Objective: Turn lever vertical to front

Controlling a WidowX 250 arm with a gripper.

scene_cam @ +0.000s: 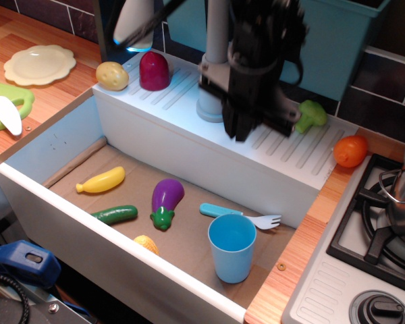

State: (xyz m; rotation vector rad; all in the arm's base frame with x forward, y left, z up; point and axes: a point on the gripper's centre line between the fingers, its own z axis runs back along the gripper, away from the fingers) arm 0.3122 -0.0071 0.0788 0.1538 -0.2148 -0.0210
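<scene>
one cup (231, 246), one fork (239, 214), one eggplant (166, 200), one banana (101, 180).

tap column (211, 101) crowding tool (243, 131) (broccoli (311, 115) beside)

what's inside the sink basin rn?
In the sink basin: banana, cucumber, eggplant, corn, blue fork, blue cup. The front wall hides part of the corn.
</scene>
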